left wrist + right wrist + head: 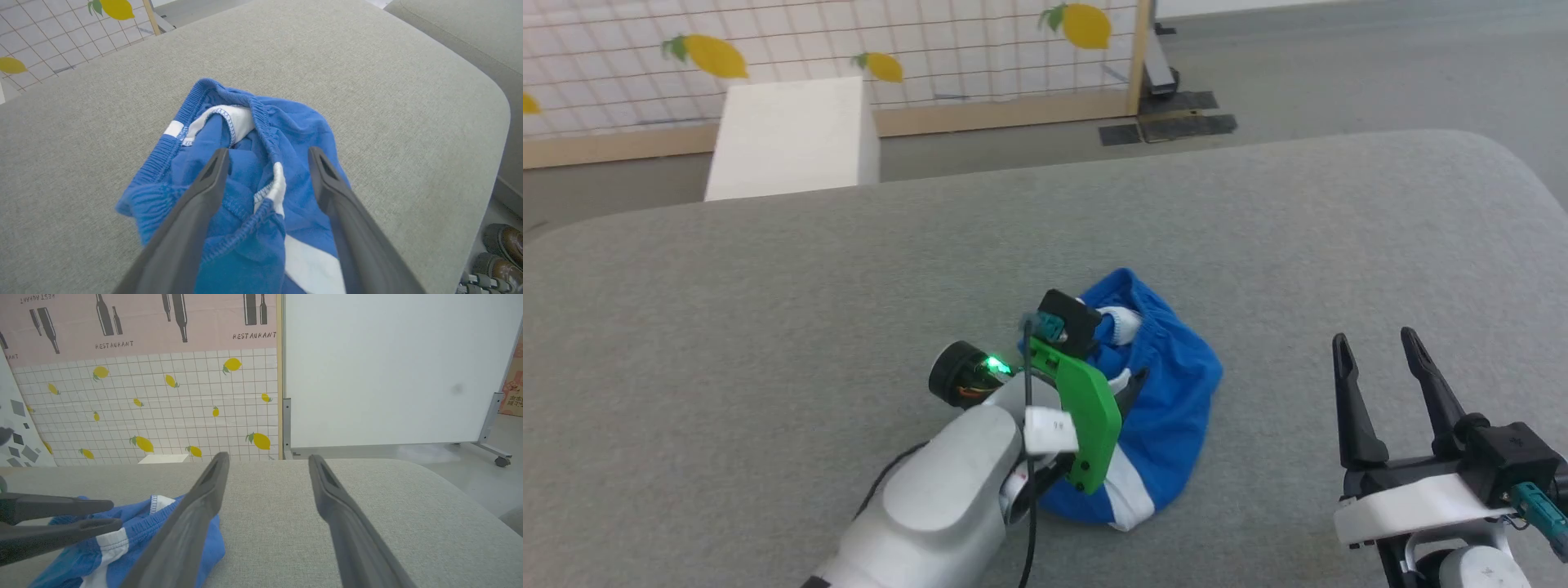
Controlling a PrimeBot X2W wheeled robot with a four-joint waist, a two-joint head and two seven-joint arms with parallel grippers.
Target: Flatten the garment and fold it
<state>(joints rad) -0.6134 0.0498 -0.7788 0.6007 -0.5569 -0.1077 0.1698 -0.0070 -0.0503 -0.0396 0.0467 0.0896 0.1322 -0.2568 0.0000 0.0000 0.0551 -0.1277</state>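
Here the garment sits crumpled on grey cushion, lemon-print wall behind.

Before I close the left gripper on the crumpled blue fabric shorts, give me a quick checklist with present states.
1. Left gripper open: ok, jaws wide.
2. Left gripper over the crumpled royal-blue fabric shorts: ok, its fingers straddle a bunched fold.
3. Fingers touching cloth: cannot tell.
4. Shorts flat: not ok, heaped.
5. Right gripper open and apart from the shorts: ok, over the grey fabric cushion.
6. Bare cushion around the shorts for spreading: ok.
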